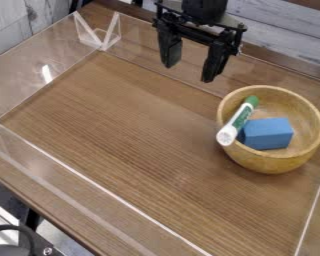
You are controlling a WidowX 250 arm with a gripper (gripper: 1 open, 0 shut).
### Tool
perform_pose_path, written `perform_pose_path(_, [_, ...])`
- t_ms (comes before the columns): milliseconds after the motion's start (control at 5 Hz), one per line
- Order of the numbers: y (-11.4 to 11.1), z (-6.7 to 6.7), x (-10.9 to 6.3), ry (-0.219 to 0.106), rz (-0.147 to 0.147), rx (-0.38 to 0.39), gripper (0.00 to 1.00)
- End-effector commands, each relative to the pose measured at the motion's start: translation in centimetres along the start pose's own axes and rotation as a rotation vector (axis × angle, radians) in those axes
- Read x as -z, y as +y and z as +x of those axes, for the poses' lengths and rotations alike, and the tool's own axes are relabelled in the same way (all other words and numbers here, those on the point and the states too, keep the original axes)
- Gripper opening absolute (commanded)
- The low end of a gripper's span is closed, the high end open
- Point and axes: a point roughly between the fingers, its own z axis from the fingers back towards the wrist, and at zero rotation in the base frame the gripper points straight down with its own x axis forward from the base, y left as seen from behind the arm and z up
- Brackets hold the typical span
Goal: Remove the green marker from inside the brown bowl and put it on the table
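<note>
The brown bowl (304,150) sits on the table (136,130) at the right, round and tan-yellow. Inside it the green marker (236,122) leans against the left wall, white barrel with its green cap toward the far rim. A blue block (268,134) lies beside it in the bowl. My gripper (190,58) hangs above the far middle of the table, up and to the left of the bowl, pointing down. Its two dark fingers stand apart with nothing between them.
Low clear acrylic walls (69,165) edge the tabletop on the left, front and right. A folded clear acrylic piece (96,33) stands at the far left corner. Wide bare wood stretches left of the bowl.
</note>
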Motion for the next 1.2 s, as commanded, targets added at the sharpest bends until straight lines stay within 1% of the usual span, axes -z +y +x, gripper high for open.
perform_pose_path(0, [-0.8, 0.5, 0.3, -0.004, -0.001, 0.031, 1.0])
perform_pose_path(200, [-2.2, 1.5, 0.3, -0.018, -0.001, 0.081, 1.0])
perform_pose_path(600, [-5.1, 3.3, 0.4, -0.061, -0.002, 0.163, 1.0])
perform_pose_path(800, [-6.2, 4.2, 0.6, -0.076, 0.0, 0.224, 1.0])
perform_pose_path(1000, [-7.0, 4.7, 0.9, -0.09, 0.002, 0.25, 1.0])
